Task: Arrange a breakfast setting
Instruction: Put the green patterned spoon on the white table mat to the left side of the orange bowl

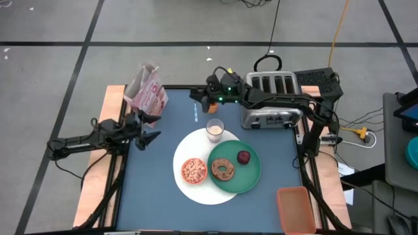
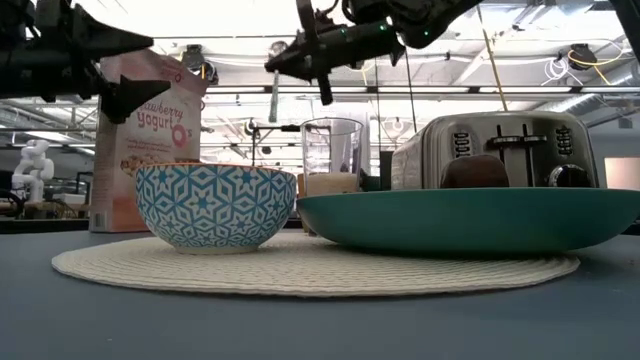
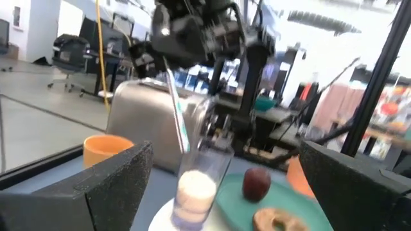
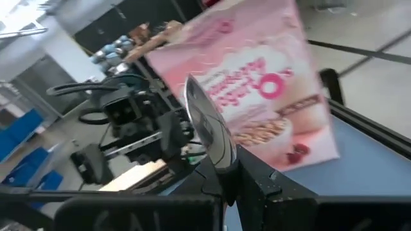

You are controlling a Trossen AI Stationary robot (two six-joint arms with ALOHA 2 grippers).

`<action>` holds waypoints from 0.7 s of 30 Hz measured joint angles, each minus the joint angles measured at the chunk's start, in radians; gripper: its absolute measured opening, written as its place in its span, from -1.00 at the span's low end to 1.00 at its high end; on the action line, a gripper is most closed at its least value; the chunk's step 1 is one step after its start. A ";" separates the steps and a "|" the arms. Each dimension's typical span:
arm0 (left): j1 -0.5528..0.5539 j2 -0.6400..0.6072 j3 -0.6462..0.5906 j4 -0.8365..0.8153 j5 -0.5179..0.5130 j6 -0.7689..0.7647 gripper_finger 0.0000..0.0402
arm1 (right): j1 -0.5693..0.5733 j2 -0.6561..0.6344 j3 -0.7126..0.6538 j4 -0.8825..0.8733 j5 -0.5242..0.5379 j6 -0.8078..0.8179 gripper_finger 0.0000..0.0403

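A large white round woven plate (image 1: 186, 189) lies mid-table. On it are a green plate (image 1: 251, 176) with a brown bagel (image 1: 224, 170) and a dark red fruit (image 1: 243, 156), and a small blue-patterned bowl (image 2: 215, 205) of cereal. The milk glass (image 1: 215, 129) stands at its far edge. My right gripper (image 1: 204, 103) hovers beyond the glass, shut on a spoon (image 1: 198, 113). My left gripper (image 1: 151, 137) is open and empty at the left. An orange cup (image 3: 106, 151) shows beside the toaster. My right gripper pinches the spoon's handle (image 4: 226, 168) between its two fingers. The spoon's bowl (image 4: 204, 122) sticks out past the fingertips. The fingers come from the table's right and slant down. The spoon is lifted clear of the table and slants downward beyond the glass (image 3: 176, 109).
A silver four-slot toaster (image 1: 271, 98) stands at the far right under my right arm. A pink cereal box (image 1: 147, 91) stands at the far left, close to my left gripper. An orange bin (image 1: 296, 207) sits on the table at the near right corner.
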 joint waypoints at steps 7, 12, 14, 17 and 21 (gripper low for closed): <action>0.000 0.001 0.000 0.070 0.000 -0.080 0.95 | 0.059 0.000 0.000 0.055 0.000 -0.006 -0.94; 0.000 0.022 0.000 0.090 0.000 -0.143 0.95 | 0.101 0.000 0.000 0.056 0.001 -0.048 -0.94; 0.000 0.048 0.000 0.111 0.000 -0.158 0.95 | 0.118 0.000 0.000 0.057 0.001 -0.057 -0.94; 0.000 0.103 0.000 0.151 0.000 -0.176 0.95 | 0.138 0.000 0.000 0.058 0.001 -0.077 -0.94; -0.005 0.209 0.000 0.247 0.000 -0.193 0.95 | 0.156 0.000 0.000 0.058 0.002 -0.086 -0.94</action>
